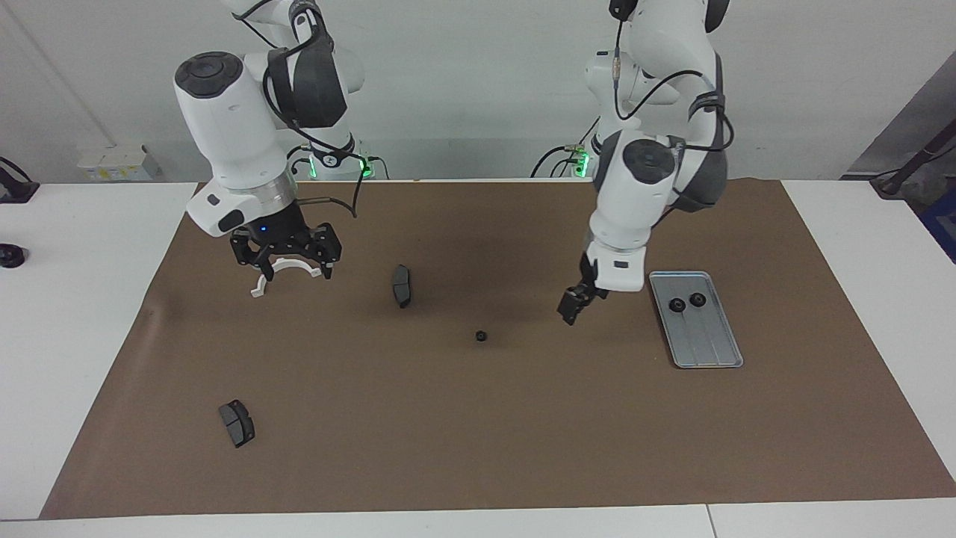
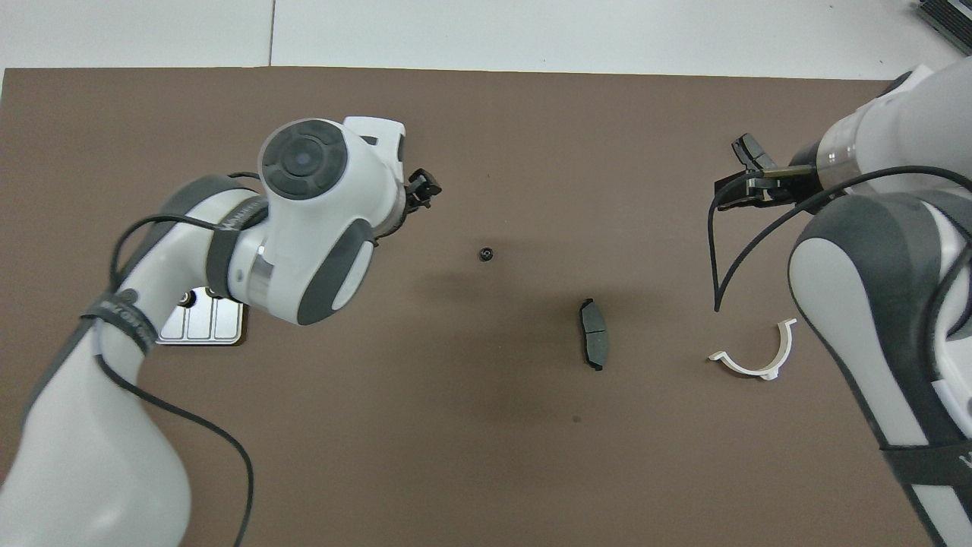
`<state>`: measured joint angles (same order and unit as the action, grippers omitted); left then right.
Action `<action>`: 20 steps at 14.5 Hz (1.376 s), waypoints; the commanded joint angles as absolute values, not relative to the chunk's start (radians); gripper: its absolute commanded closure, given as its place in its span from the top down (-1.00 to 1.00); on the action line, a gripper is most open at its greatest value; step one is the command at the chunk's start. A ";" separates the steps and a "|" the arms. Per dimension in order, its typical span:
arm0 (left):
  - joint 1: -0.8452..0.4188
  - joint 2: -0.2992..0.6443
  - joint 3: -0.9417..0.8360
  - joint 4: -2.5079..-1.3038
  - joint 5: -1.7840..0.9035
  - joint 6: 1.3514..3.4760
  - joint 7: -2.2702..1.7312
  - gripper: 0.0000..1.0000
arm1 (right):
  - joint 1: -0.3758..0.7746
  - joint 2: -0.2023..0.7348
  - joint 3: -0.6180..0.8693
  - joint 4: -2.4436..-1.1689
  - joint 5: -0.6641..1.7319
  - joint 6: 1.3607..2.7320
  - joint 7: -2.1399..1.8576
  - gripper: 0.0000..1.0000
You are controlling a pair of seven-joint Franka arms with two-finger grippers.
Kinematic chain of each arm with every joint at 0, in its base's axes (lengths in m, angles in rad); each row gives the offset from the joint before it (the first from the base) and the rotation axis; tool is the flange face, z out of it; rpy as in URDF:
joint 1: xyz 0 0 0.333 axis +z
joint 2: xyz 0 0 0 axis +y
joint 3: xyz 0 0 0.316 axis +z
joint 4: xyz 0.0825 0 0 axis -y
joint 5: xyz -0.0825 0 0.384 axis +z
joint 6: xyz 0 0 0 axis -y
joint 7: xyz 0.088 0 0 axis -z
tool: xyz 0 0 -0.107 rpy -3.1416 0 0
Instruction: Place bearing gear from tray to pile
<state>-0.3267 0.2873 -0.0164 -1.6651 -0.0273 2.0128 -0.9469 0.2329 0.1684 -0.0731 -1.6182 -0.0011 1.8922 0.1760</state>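
The silver-grey tray (image 1: 706,344) lies on the brown mat at the left arm's end and holds two small black gears (image 1: 677,305) (image 1: 697,300) at its end nearer the robots. In the overhead view the left arm hides most of the tray (image 2: 201,328). One single black gear (image 1: 482,336) (image 2: 486,254) lies alone mid-mat. My left gripper (image 1: 572,306) (image 2: 422,190) hangs in the air over bare mat between the tray and the lone gear. My right gripper (image 1: 290,263) (image 2: 748,171) is open and empty above the mat at the right arm's end.
A dark grey brake pad (image 1: 402,285) (image 2: 594,343) lies nearer the robots than the lone gear. A second brake pad (image 1: 237,423) lies farther out toward the right arm's end. A white curved clip (image 1: 287,270) (image 2: 759,357) lies nearer the robots than the right gripper.
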 commanded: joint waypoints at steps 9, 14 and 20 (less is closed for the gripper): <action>0.021 0.137 -0.023 -2.103 -0.029 2.246 -0.779 0.74 | 0.423 0.379 -0.072 -1.508 -0.021 2.009 0.475 1.00; -0.001 0.127 -0.023 -2.218 -0.026 2.390 -0.986 0.39 | 0.550 0.498 -0.074 -1.500 -0.025 2.137 0.652 0.97; 0.002 0.140 -0.023 -2.230 -0.003 2.413 -0.989 0.25 | 0.609 0.640 -0.072 -1.463 -0.043 2.278 0.710 0.62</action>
<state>0.0080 0.1584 -0.0297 -2.2033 -0.0222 2.3850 -0.9653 0.6063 0.6006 -0.0730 -1.5022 -0.0263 2.2501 0.6954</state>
